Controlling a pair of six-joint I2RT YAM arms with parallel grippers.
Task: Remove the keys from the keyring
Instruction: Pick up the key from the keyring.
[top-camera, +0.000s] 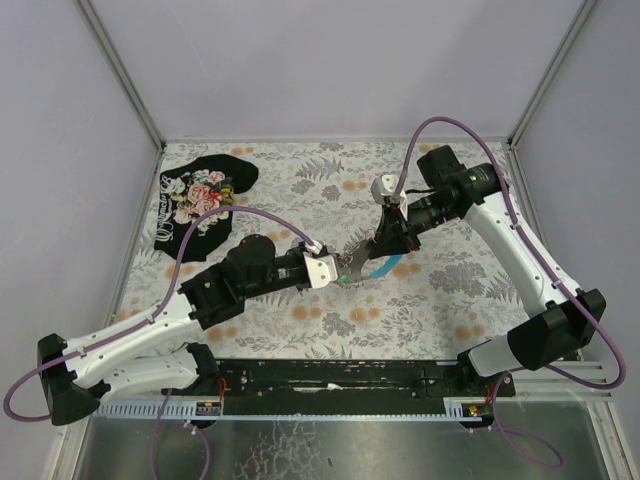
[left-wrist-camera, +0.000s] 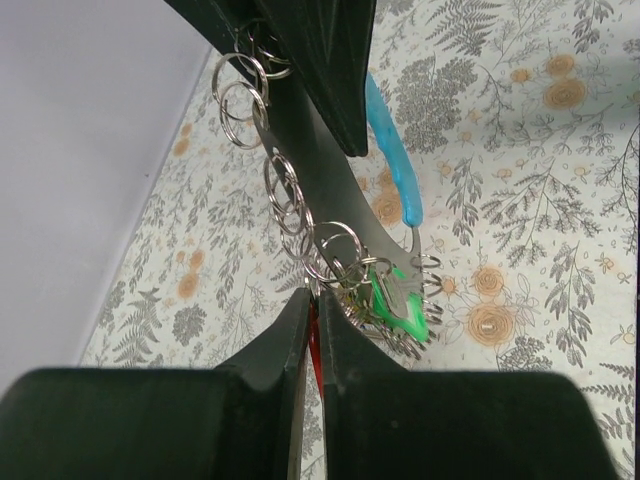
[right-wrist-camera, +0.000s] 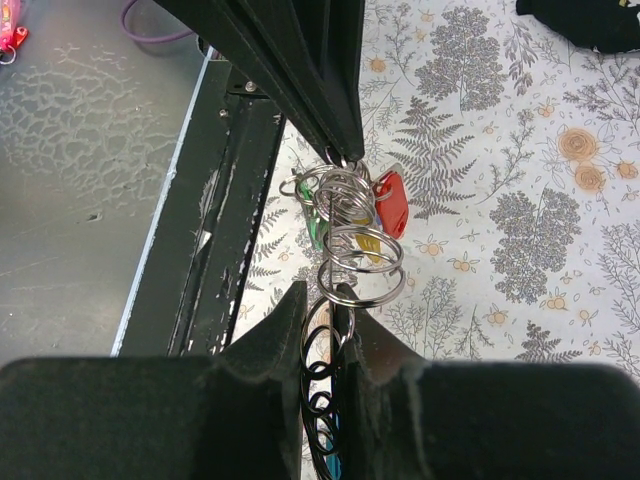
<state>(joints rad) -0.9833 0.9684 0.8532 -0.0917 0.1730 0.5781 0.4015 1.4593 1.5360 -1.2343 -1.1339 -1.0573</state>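
Nearest you, your left gripper is pinched shut on the one red key of three keys (red, yellow, green) strung on the single keyring, which your right gripper clamps narrowly, with one black floral cloth lying farthest back.

Item, mid-desk: we list the keyring between two hands, with the left hand at its left and the right hand at its right. The keys hang at the keyring's left end. Cloth lies at the desk's far left corner.
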